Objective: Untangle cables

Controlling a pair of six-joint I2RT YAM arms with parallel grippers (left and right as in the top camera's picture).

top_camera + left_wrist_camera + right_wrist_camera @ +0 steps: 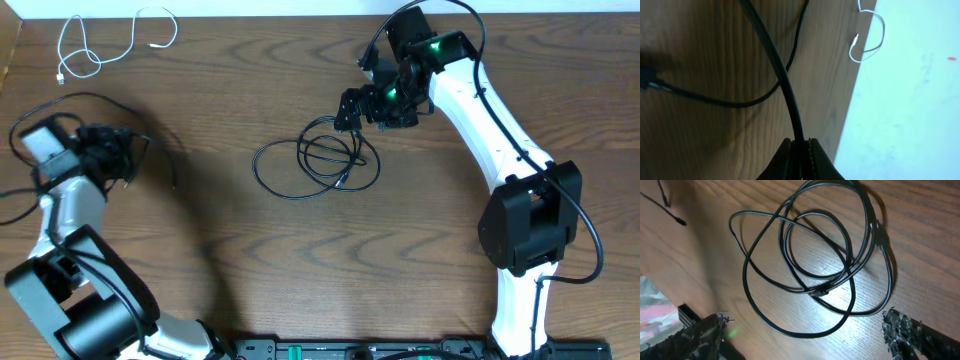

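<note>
A thin white cable lies in loose loops at the far left corner, and in the left wrist view this white cable hangs over the table edge. My left gripper is shut on a thin black cable, which rises out of the closed jaws. A second black strand curves beneath it. In mid table lies a black cable coil of overlapping loops. My right gripper hovers just above the coil's far side, wide open, holding nothing.
The table edge runs close to my left gripper, with pale floor beyond it. The right arm's base joint stands at the right, and a black rail lines the front edge. Bare wood separates the coil from the left arm.
</note>
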